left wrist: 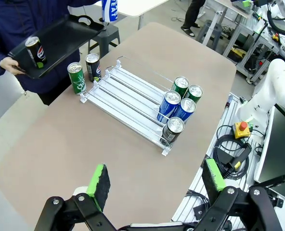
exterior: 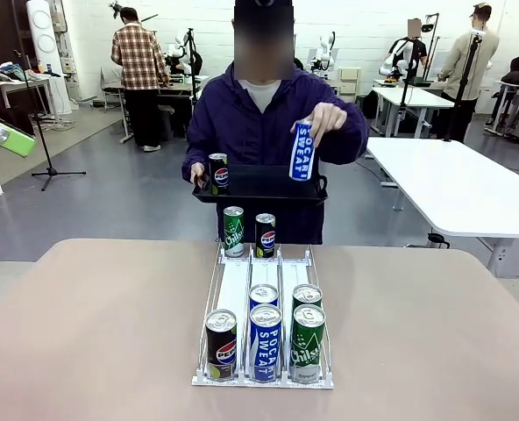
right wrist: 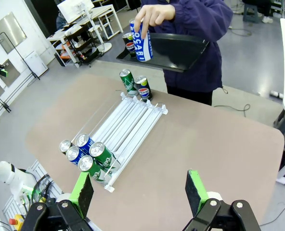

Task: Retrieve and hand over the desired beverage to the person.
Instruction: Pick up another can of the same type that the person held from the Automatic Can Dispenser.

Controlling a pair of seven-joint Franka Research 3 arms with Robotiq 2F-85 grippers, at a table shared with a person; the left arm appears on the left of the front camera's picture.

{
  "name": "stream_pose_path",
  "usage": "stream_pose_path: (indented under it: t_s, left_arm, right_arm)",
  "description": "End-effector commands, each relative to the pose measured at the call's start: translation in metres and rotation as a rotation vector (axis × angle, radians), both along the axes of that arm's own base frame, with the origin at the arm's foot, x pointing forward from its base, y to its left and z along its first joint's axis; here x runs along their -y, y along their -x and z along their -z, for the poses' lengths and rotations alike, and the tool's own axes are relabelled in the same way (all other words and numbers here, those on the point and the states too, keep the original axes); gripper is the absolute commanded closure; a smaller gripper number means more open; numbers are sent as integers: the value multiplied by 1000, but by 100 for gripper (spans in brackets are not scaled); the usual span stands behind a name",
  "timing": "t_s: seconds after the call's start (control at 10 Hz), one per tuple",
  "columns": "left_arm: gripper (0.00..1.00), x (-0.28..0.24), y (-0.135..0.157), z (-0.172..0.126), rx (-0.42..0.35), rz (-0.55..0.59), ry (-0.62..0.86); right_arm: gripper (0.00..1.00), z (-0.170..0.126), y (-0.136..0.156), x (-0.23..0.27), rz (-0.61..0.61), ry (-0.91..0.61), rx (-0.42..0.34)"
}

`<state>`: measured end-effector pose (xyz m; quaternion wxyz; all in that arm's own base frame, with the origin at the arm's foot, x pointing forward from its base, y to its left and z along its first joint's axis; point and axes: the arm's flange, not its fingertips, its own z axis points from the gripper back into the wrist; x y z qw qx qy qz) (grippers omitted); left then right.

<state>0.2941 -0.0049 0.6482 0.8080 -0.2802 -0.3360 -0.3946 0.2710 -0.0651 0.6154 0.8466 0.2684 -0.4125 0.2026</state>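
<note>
Across the table, the person (exterior: 251, 123) in a dark navy jacket holds a black tray (exterior: 268, 187) with one hand. A Pepsi can (exterior: 217, 173) stands on it. Their other hand holds a blue Pocari Sweat can (exterior: 302, 151) over the tray. A white wire rack (exterior: 235, 285) at the table's middle carries Pepsi (exterior: 221, 344), Pocari (exterior: 265, 342) and green (exterior: 306, 344) cans at its near end. My left gripper (left wrist: 157, 180) hangs open high above the table, empty. My right gripper (right wrist: 139, 191) is likewise open and empty, well back from the rack (right wrist: 128, 122).
A green can (exterior: 233, 231) and a Pepsi can (exterior: 265, 235) stand at the rack's far end. The tan tabletop (exterior: 93, 324) is bare on both sides of the rack. White tables (exterior: 470, 189) and other people are farther back.
</note>
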Motion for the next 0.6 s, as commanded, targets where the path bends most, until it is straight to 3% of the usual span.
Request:
stream_pose_path:
  t_s: [0.0, 0.5]
  left_arm:
    - [0, 1, 0, 1, -5, 5, 0]
    - [0, 1, 0, 1, -5, 5, 0]
  right_arm:
    - [0, 0, -3, -1, -26, -16, 5]
    - [0, 0, -3, -1, -26, -16, 5]
